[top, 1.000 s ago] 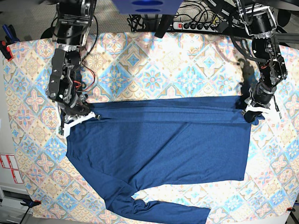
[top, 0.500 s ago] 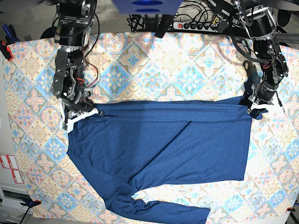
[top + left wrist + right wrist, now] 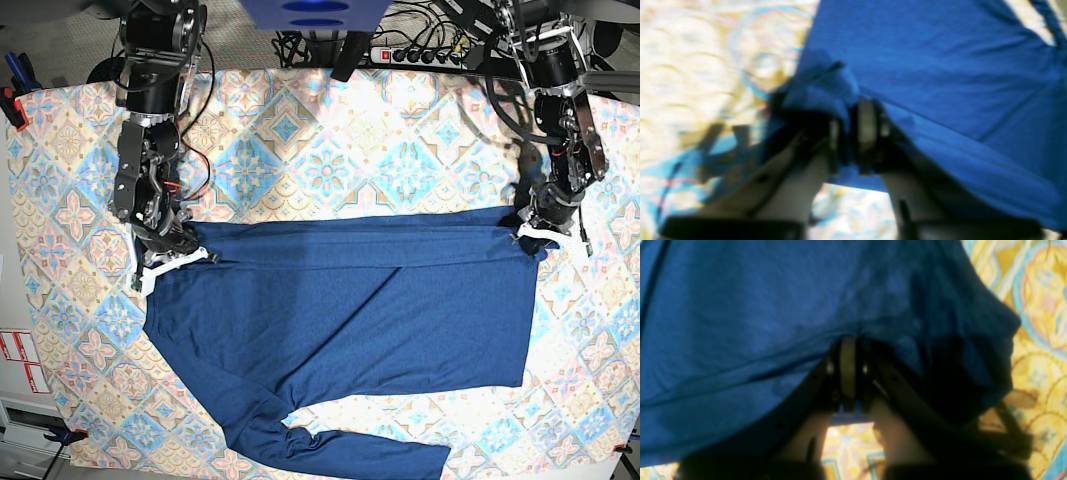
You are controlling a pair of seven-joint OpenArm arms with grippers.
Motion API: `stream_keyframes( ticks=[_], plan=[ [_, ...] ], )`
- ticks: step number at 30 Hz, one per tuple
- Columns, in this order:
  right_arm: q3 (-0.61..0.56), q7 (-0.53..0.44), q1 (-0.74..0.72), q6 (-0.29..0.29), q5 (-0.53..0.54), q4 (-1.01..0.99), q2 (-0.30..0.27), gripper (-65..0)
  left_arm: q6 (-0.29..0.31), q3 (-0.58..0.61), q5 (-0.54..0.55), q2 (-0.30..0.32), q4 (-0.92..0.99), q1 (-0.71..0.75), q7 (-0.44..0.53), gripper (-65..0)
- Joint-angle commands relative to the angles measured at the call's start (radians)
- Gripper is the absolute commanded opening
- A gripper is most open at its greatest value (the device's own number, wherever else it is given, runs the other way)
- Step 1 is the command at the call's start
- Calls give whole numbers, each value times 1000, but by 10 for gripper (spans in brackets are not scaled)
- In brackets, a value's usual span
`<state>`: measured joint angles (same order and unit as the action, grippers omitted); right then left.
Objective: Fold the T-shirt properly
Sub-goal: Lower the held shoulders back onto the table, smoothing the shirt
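The dark navy long-sleeved T-shirt (image 3: 350, 310) lies flat on the patterned tablecloth, its top edge folded into a long horizontal band. One sleeve trails to the front (image 3: 330, 445). My right gripper (image 3: 165, 262), on the base view's left, is shut on the band's left end; the right wrist view shows the shirt (image 3: 773, 306) draped over the closed fingers (image 3: 848, 370). My left gripper (image 3: 535, 235), on the base view's right, is shut on the band's right end; the left wrist view shows bunched shirt fabric (image 3: 940, 83) pinched between its fingers (image 3: 867, 130).
The pastel tile-patterned tablecloth (image 3: 330, 140) covers the table. A power strip and cables (image 3: 420, 50) lie beyond the back edge. Red clamps hold the cloth at the left edge (image 3: 10, 100).
Both grippers have come down a little. The diagonal crease across the shirt's body is still there.
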<state>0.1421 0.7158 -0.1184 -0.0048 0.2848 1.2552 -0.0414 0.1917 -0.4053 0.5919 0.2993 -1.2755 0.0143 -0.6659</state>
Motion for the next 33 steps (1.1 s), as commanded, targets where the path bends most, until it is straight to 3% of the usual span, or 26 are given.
stream_keyframes(
  ticks=[1, 4, 10, 21, 27, 33],
  plan=[
    [1, -23, -25, 2, -5, 16, -8, -614, 7, 12, -5, 16, -13, -14, 18, -516],
    [1, -22, -25, 2, -6, 27, -10, -551, 7, 59, -17, 25, -13, -10, 18, -469],
    [8, -15, -17, 2, -6, 64, -10, -464, 7, 61, -8, 48, -16, 14, 18, -451],
    [11, -14, 75, 2, -6, 185, -35, -462, 7, -2, -3, 48, -102, 97, 16, -451],
    [12, -14, 95, 2, -6, 192, -35, -462, 7, -8, 125, 51, -171, 131, -87, -451],
    [23, -14, 95, 2, -5, 191, -35, -462, 7, -8, 167, 47, -165, 132, -102, -450]
  ],
)
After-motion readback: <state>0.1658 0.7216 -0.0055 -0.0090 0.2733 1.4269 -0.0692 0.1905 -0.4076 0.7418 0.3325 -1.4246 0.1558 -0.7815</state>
